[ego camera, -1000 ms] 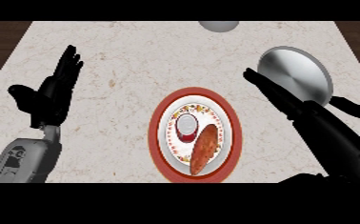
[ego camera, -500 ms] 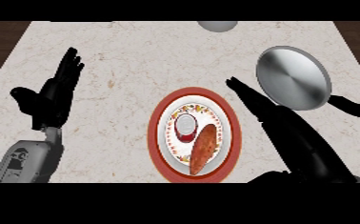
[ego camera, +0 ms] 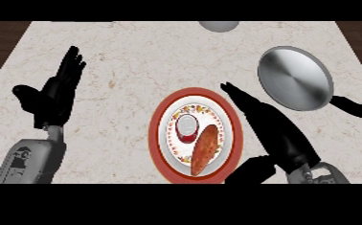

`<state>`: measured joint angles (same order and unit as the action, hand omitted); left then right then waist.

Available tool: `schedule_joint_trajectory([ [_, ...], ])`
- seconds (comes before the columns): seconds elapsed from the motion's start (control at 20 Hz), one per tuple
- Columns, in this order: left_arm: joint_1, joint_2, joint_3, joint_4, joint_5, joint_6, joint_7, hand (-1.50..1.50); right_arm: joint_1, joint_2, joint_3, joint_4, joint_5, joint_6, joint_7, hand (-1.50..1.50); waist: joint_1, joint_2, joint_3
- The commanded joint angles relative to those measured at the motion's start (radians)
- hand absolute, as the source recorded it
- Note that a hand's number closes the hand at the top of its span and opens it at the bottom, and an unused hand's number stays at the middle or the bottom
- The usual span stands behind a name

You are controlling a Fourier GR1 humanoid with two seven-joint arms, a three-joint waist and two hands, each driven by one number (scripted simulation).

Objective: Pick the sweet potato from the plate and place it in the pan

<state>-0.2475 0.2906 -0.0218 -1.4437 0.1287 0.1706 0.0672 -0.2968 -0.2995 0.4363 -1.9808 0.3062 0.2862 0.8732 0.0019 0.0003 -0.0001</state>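
1. Marble-patterned tabletop [ego camera: 141, 61] carries a red-rimmed plate [ego camera: 161, 123], a steel pan [ego camera: 294, 77] and a grey round thing [ego camera: 218, 26] at the far edge.
2. On the plate, the sweet potato [ego camera: 204, 150] lies tilted in the right half, just beside a small red can with a silver top.
3. Right robot hand [ego camera: 265, 121] reaches with straight fingers over the plate's right rim, fingertips pointing up-left, holding nothing; its thumb [ego camera: 251, 171] shows lower down, beside the potato's near end.
4. This hand lies between the plate and the pan, which is apart to the upper right, its dark handle [ego camera: 348, 105] pointing toward the right edge.
5. Left robot hand [ego camera: 53, 97] rests open at the left, fingers up, well apart from the plate.
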Motion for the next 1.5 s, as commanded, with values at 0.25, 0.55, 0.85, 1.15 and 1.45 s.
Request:
schedule_joint_trajectory([
  [0.25, 0.025, 0.014, 0.061, -0.042, -0.008, -0.056, 0.019, 0.00, 0.089, 0.046, 0.027, 0.026, 0.047, 0.103, -0.082, -1.50, -0.002, -0.001, 0.000],
  [0.55, -0.019, -0.035, 0.058, 0.057, -0.052, -0.056, -0.015, 0.00, -0.008, 0.163, 0.062, 0.181, 0.155, 0.113, -0.075, -1.50, 0.000, 0.001, 0.000],
  [0.85, 0.038, -0.051, 0.049, -0.028, -0.065, -0.050, 0.004, 0.00, -0.004, 0.125, 0.072, 0.189, 0.199, 0.215, -0.016, -1.50, 0.002, -0.001, 0.000],
  [1.15, -0.021, -0.077, 0.083, 0.097, -0.079, -0.066, -0.072, 0.00, -0.015, 0.218, 0.089, 0.247, 0.254, 0.243, 0.012, -1.50, -0.003, 0.000, 0.000],
  [1.45, 0.058, -0.099, 0.055, -0.039, -0.106, -0.058, 0.001, 0.00, 0.012, 0.243, 0.100, 0.377, 0.350, 0.181, -0.111, -1.50, 0.001, 0.000, 0.000],
])
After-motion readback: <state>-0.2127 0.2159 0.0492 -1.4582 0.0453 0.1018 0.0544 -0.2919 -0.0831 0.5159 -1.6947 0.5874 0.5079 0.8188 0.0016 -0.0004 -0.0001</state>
